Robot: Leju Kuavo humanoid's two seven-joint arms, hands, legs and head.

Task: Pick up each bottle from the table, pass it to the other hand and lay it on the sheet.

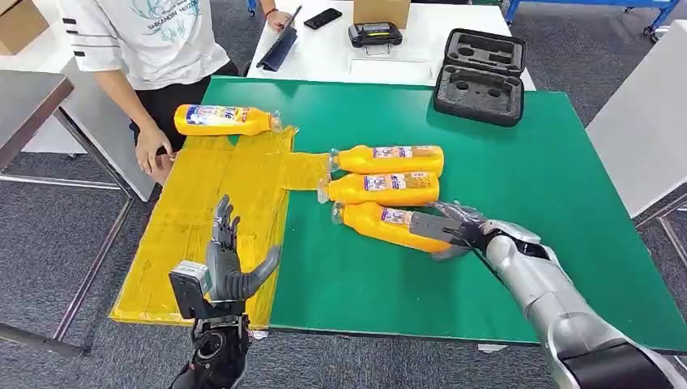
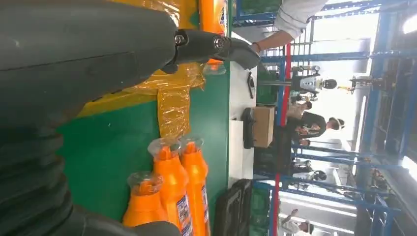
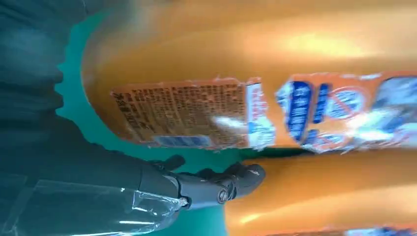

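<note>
Now: right hand [image 1: 454,228] open on orange labelled bottle [image 1: 381,222] | left hand [image 1: 231,263] open, empty

Three bottles lie side by side mid-table on the mat [image 1: 567,186], caps toward the sheet [image 1: 219,211] at left: far bottle [image 1: 390,159], middle bottle [image 1: 381,188], near bottle [image 1: 387,222]. Right hand [image 1: 454,227] sits on the near bottle's base end; left hand [image 1: 231,259] hovers over the sheet's near part. Fourth bottle [image 1: 220,120] lies on the sheet's far edge, foam case [image 1: 480,77] behind the three.
</note>
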